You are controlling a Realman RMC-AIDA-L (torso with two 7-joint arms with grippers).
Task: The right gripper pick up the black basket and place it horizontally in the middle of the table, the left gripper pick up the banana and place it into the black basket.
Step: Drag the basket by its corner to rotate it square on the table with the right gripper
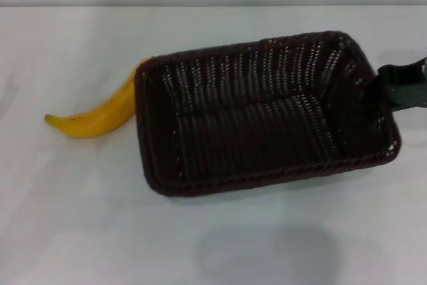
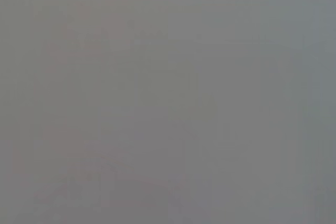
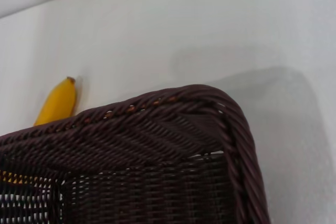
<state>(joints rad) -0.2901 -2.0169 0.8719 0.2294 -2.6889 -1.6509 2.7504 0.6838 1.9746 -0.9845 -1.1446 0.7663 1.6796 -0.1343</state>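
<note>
White table (image 1: 80,231) fills my head view. The black basket (image 1: 260,111) sits mid-table, hiding one end of the banana (image 1: 93,118) at its left. The right gripper (image 1: 405,86) is at its right rim, half cut off, grip unclear. Left wrist's just grey.

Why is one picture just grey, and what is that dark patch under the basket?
Left wrist view: a flat grey blank showing nothing. Head view: the patch on the table in front of the basket is a soft shadow of something else. Right wrist view: similar shadow beside the rim.
</note>
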